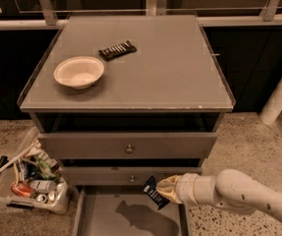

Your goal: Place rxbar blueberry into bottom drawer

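My gripper (164, 191) comes in from the lower right on a white arm and is shut on the rxbar blueberry (154, 192), a small dark blue bar with white print. It holds the bar tilted, just above the right part of the bottom drawer (106, 216), which is pulled out and shows a bare grey floor with the bar's shadow on it. The bar hangs in front of the middle drawer's face.
On the cabinet top (180, 77) lie a white bowl (78, 72) and a black-brown bar (117, 49). Two upper drawers with round knobs (129, 149) are shut. A clear bin of trash (32, 186) stands on the floor at left. A white post (280, 95) stands at right.
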